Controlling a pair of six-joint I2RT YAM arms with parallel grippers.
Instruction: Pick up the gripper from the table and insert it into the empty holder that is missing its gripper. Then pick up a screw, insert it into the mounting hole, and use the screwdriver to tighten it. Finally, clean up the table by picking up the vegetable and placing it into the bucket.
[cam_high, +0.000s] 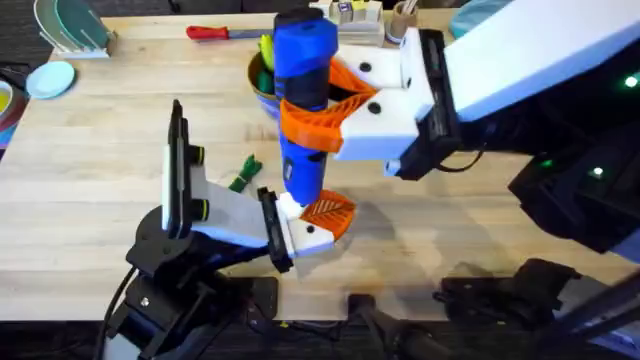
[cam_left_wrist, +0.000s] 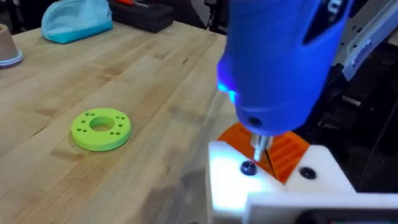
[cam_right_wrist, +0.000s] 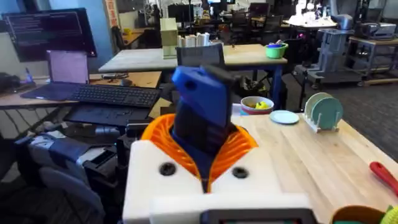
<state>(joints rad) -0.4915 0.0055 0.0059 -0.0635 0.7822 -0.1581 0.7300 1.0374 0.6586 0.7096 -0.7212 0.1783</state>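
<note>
From overhead, the right hand (cam_high: 335, 112) is clenched round the blue screwdriver (cam_high: 303, 70), holding it upright with its tip down on the holder (cam_high: 312, 232) at the end of the left hand (cam_high: 322, 222). I cannot tell whether the left hand is gripping anything. The green vegetable (cam_high: 243, 172) lies on the table (cam_high: 90, 190) just beyond the left hand; the bucket (cam_high: 262, 88) sits behind the screwdriver.

In the left wrist view, the driver bit (cam_left_wrist: 260, 147) hangs just above the white holder, beside a dark screw (cam_left_wrist: 248, 168) — not clearly seated in it. A green ring (cam_left_wrist: 101, 128) lies well off to the side.

The right wrist view shows orange pads (cam_right_wrist: 157, 138) clamped on the screwdriver's body.

Risk: if the bit spins beside the screw head, it may skate off and gouge the plastic or cross-thread the screw — a tilted driver would cause that.
</note>
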